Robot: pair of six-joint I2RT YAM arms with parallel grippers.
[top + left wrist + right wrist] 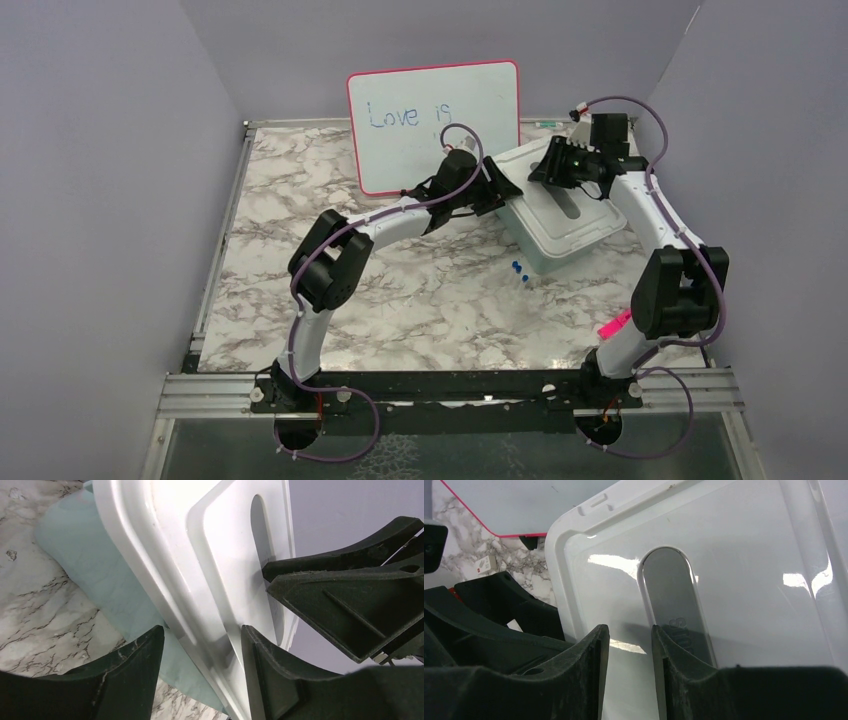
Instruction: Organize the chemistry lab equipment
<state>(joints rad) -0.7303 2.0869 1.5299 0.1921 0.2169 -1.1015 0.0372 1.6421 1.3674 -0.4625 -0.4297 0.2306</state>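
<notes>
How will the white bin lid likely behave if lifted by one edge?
The white bin lid looks like thin moulded plastic, so probably light and slightly flexible. Its glossy, glare-streaked top may be slippery; the raised rim likely offers better purchase.

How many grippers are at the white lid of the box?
2. The left gripper straddles the rim of the lid. The right gripper is over the lid, beside its grey slot. None seems hidden.
</notes>
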